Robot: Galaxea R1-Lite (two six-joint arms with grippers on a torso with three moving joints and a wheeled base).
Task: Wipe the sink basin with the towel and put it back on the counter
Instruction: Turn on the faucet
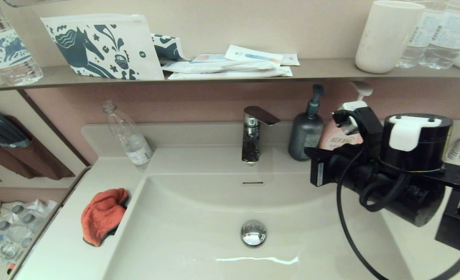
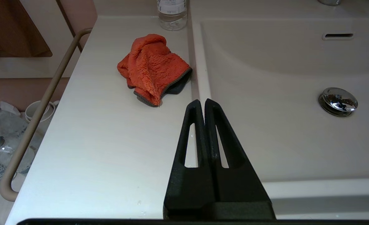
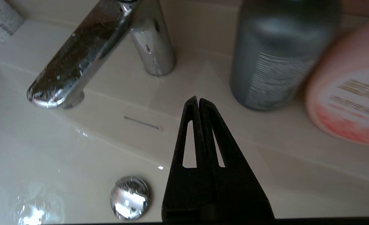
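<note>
A chrome faucet (image 1: 253,134) stands between a clear bottle (image 1: 130,138) and 2 pump dispensers (image 1: 307,130) (grey, pink).

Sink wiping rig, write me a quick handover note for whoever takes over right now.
Left gripper: shut, empty, over the smooth cream-white counter near the basin's edge.
Right gripper: shut, empty, above the basin's back rim between the chrome faucet and the dark grey pump bottle.
Bunched orange-red terry towel with dark grey edge: lying on the counter left of the glossy cream-white sink basin, touched by neither gripper.
Done: nothing visible; towel not yet picked up.
Left: grasp the towel, wipe the basin, return the towel to the counter.
</note>
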